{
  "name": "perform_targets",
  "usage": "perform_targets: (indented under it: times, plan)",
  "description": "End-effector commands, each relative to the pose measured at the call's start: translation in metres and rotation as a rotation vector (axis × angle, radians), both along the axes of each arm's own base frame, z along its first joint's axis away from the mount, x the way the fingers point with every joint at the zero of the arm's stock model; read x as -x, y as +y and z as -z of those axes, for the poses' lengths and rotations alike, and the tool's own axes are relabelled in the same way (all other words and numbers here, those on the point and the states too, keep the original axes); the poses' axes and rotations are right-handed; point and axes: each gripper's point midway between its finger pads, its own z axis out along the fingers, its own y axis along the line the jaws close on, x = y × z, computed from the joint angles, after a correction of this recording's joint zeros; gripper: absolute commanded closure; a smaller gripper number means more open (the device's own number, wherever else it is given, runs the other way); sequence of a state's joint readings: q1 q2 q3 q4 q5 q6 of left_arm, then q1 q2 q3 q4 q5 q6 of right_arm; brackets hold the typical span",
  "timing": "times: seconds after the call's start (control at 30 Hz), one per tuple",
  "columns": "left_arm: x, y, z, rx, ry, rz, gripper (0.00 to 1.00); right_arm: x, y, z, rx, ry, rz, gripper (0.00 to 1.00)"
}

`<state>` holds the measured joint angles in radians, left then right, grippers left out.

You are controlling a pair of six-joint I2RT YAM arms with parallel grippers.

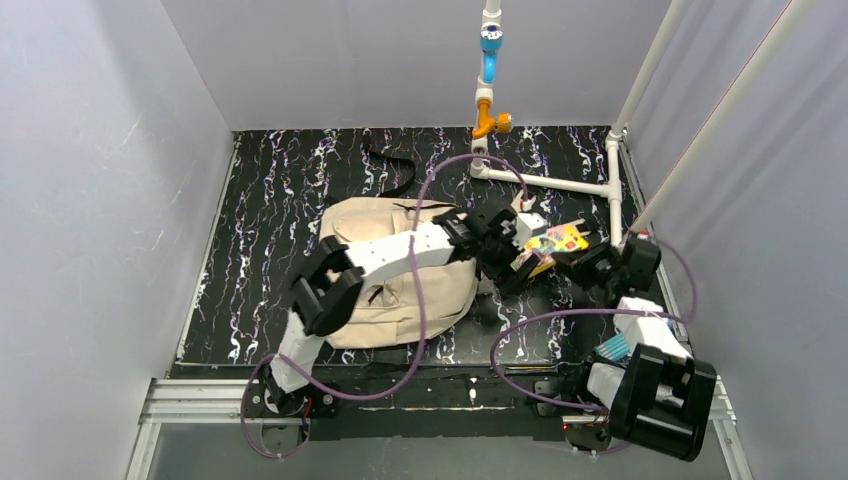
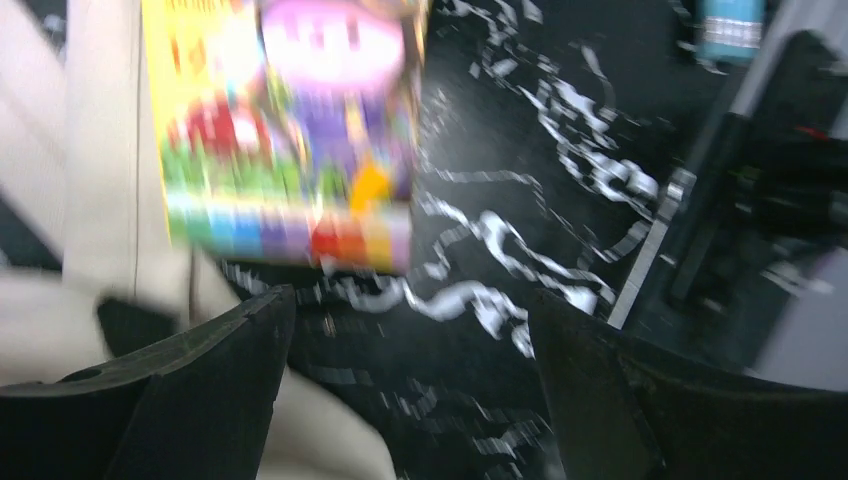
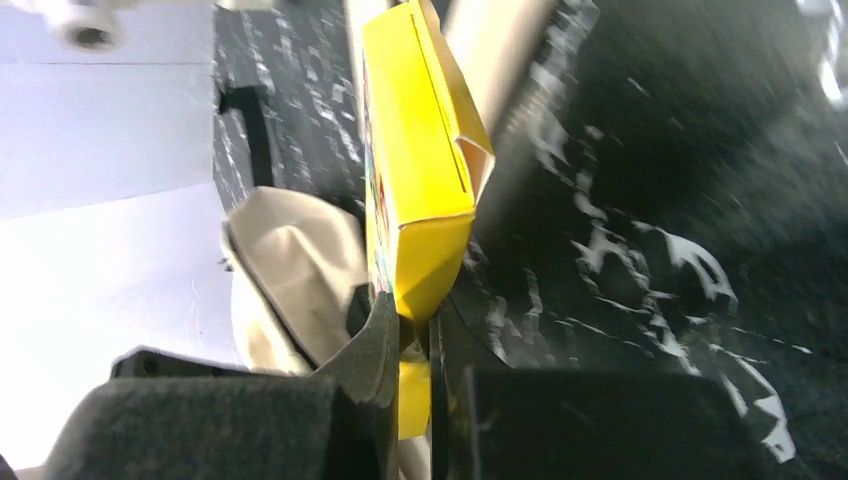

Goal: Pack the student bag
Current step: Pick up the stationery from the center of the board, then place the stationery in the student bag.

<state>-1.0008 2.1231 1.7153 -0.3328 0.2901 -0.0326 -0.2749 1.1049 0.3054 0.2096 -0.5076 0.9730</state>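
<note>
You have the black table (image 1: 270, 200), veined in white and purple, carrying everything. The student bag (image 1: 445, 300), a large beige soft fabric backpack, lies flat left of the table's middle and towards its near edge. Its black loop (image 1: 395, 175) trails towards the far edge, and your left arm reaches across the bag. I cannot tell whether its mouth is open.

Just off the bag's right side is a thin yellow cardboard box (image 1: 556, 240) with a bright multicoloured front, standing on edge. Your right gripper (image 3: 412, 320) is closed hard on that box, pinching only a narrow strip along its lower edge. Your left gripper (image 2: 410, 310) is spread wide and holds nothing. The box sits ahead of its jaws, though that view is smeared.

Watch three things:
- **Grip:** it is shallow, so the box could pivot or slip out if it is swung quickly.
- **Crowding:** both wrists are close around the box, and the open left fingers could knock it or strike the right gripper.
- **Bag mouth:** soft fabric may fold under a leading corner, so the box could snag and push the bag along instead of entering
</note>
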Motion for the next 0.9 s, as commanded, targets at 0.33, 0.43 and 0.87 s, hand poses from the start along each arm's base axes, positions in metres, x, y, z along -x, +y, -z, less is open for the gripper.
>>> perform_targets:
  times: [0.33,0.43,0.87]
  plan:
    - [-0.004,0.235,-0.154,0.128,-0.017,-0.663,0.07,-0.008,0.03,-0.156,0.487,-0.179,-0.367,0.99]
    - [-0.015,0.274,-0.137,0.103,0.008,-0.807,0.08,0.002,0.078,-0.181,0.495,-0.265,-0.54,0.99]
    - [-0.082,0.281,-0.06,0.018,0.164,-0.948,0.62,0.011,0.223,-0.216,0.388,-0.519,-0.867,0.99]
